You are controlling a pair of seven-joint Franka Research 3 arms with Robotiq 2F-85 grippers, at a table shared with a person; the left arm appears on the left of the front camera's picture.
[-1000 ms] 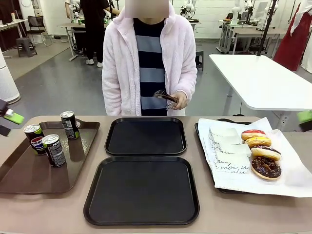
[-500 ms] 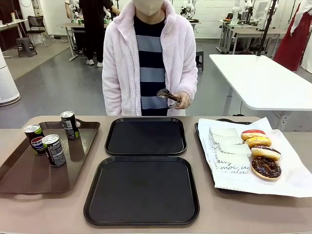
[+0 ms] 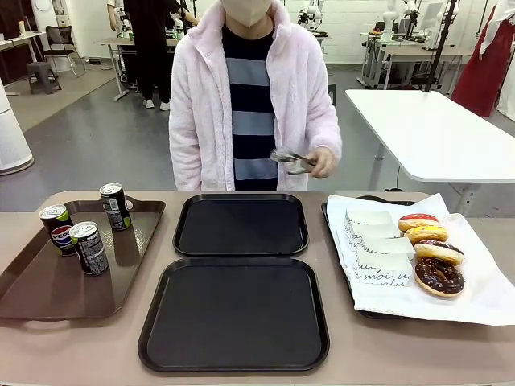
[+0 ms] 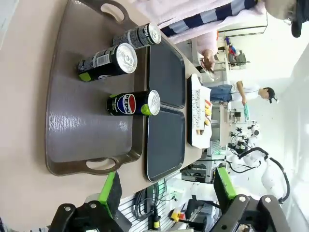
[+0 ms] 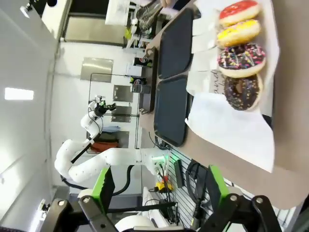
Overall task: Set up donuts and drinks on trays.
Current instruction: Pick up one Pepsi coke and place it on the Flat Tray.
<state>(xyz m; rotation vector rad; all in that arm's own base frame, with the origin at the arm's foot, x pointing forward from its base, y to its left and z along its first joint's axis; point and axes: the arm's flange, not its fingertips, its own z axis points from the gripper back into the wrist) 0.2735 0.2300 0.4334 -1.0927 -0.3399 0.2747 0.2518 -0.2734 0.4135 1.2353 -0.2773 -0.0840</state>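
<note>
- Left claw (image 4: 167, 191): jaws at full spread, empty, touching nothing. It hangs off the handle end of the brown tray (image 4: 87, 140), fingers aimed along its length.
- Right claw (image 5: 159, 186): also wide and empty. It hovers off the end of the paper-lined tray (image 3: 483, 301), donuts ahead of it.
- Step in hand (our read): setup not begun, so the first pick is prob. a can for the left claw.
- Cans (image 3: 88, 248): three, all upright on the brown tray at bench left. Two stand close together; the lone can (image 3: 115, 207) sits apart nr the far rim.
- To do it well, we'd take the lone can first, since both its flanks are free. Bring the fingers in level, astride the can at mid-body, not at the silver top.
- Close square, lift straight up to clear the brown rim, then carry across. In the cluster a wide jaw could tip a neighbour, so enter from the outer side.
- Black trays (image 3: 233, 314): two at bench centre, one nearer us, one farther, both bare. We'd set the can down nr a corner and leave room for a donut.
- Donuts (image 3: 438, 277): four on the white paper at bench right (red-iced, yellow-iced, two choc). A stack of paper sleeves (image 3: 378, 241) lies just beside them.
- Person's hand (image 3: 323, 162) holds tongs (image 3: 288, 159) above the far bench edge. They prob. handle the donuts, so keep the right claw clear of that reach.
</note>
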